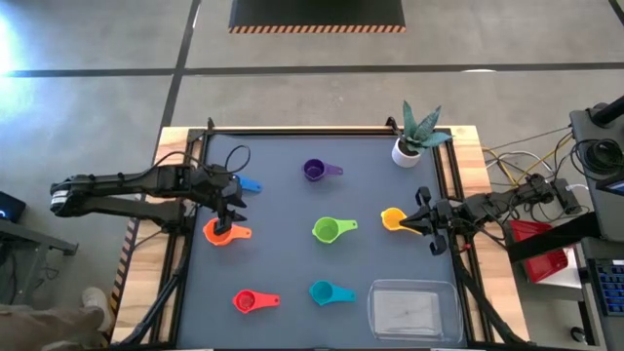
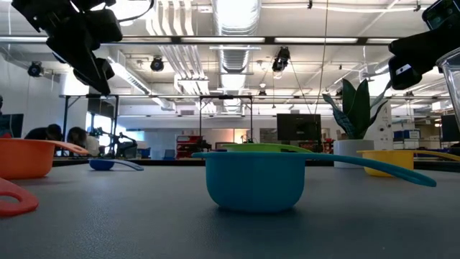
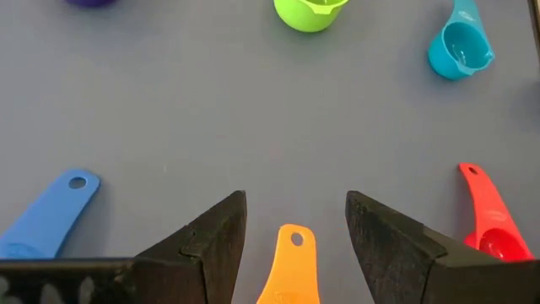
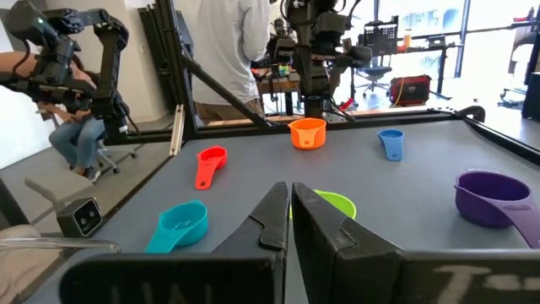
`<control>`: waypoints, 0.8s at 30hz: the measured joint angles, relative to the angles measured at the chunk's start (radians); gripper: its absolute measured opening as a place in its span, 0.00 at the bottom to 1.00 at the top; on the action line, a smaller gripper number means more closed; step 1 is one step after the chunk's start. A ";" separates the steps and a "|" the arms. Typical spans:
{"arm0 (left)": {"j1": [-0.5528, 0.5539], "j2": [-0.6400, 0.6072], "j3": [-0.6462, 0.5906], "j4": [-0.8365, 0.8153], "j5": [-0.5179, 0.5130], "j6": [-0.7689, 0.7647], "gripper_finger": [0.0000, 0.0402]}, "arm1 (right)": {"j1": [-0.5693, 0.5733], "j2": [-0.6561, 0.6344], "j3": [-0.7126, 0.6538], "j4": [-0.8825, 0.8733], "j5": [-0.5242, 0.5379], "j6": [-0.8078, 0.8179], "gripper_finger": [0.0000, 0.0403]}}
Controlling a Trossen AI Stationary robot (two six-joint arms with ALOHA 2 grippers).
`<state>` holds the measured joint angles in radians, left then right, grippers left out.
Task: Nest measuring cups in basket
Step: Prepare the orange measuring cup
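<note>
At the table's (image 1: 292, 205) near edge lie the clear basket (image 1: 412, 310), the teal cup (image 1: 325, 291) and the red cup (image 1: 248, 300). Farther back, the left gripper (image 1: 226, 216) hangs with fingers spread above the orange cup (image 1: 220, 232); the right gripper (image 1: 421, 219), fingers pressed together, is beside the yellow cup (image 1: 393, 218).

I take centre cup (image 1: 326, 230) as clock hub on table (image 1: 283, 263).
- Cup at 12 (image 1: 314, 171): near.
- Cup at 3 (image 1: 393, 218): near; right gripper (image 1: 417, 218) just beside it, on side away from hub.
- Cup at 9 (image 1: 219, 232): left gripper (image 1: 232, 210) above it.
- Cup at 10 (image 1: 249, 184): behind the 9 cup.
- Cup at 6 (image 1: 322, 292): near.
- Cup at 7-8 (image 1: 245, 301): left of the 6 cup.
- Basket (image 1: 375, 292): at 4-5, by front edge, right of the 6 cup.
- Plant pot (image 1: 406, 151): at 1-2, back right corner.

All cups lie on table, outside basket.
</note>
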<state>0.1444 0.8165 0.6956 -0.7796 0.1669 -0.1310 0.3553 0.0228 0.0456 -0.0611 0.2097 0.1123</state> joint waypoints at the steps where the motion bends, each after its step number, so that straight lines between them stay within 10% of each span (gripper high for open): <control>1: 0.000 0.000 0.000 0.000 0.000 0.000 0.47 | 0.000 0.000 0.000 0.000 0.000 0.000 0.02; 24: -0.025 0.031 -0.002 -0.017 0.001 -0.003 0.47 | 0.000 0.000 0.000 0.000 0.000 0.000 0.02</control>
<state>0.1194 0.8480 0.6933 -0.7971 0.1678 -0.1340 0.3550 0.0228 0.0456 -0.0609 0.2100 0.1123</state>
